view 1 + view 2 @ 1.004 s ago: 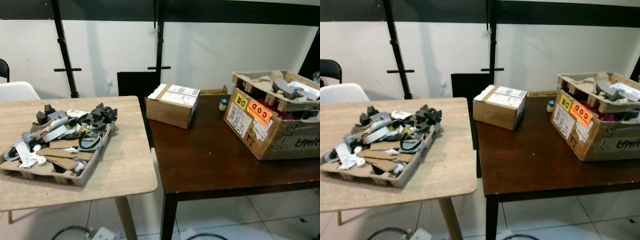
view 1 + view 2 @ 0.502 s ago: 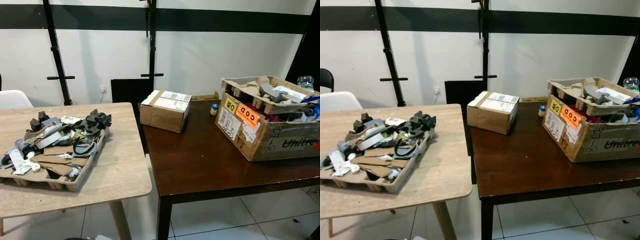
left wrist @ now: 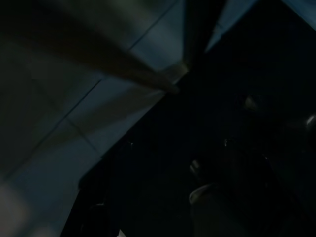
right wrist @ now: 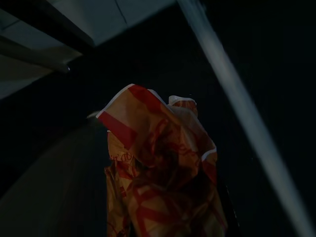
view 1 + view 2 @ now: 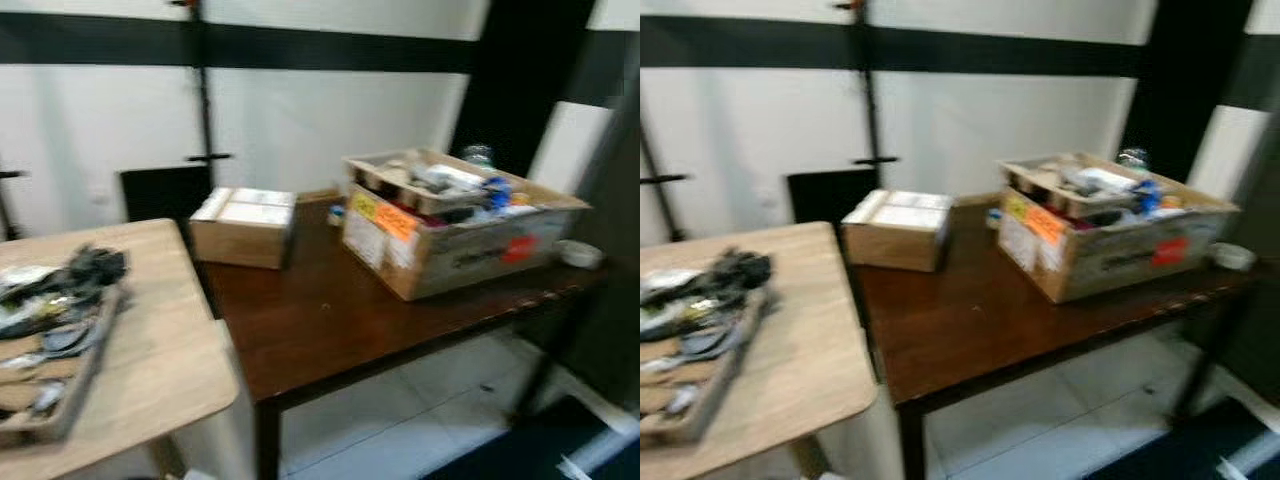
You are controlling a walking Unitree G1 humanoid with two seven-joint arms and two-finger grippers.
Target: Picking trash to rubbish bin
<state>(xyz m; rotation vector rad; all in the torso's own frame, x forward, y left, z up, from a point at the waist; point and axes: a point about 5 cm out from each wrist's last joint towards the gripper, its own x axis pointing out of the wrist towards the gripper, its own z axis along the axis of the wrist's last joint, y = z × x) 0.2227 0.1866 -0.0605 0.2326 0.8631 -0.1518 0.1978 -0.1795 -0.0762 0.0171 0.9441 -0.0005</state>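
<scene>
At the right wrist, a crumpled orange-and-red wrapper (image 4: 158,173) is seen close before the camera, against a dark background.

Whether the right gripper is clamped on the wrapper cannot be told, since its fingers are lost in shadow; the left wrist view is very dark, with pale floor tiles (image 3: 59,163) faintly made out, and the left gripper's state cannot be told either. Ahead, in blurred head views, a dark wooden table (image 5: 330,320) is shown carrying a small sealed carton (image 5: 243,226) and a large open cardboard box (image 5: 455,232) heaped with scraps. Beside it, a light wooden table (image 5: 150,370) is seen, on which a pulp tray (image 5: 50,400) of mixed litter is set.
</scene>
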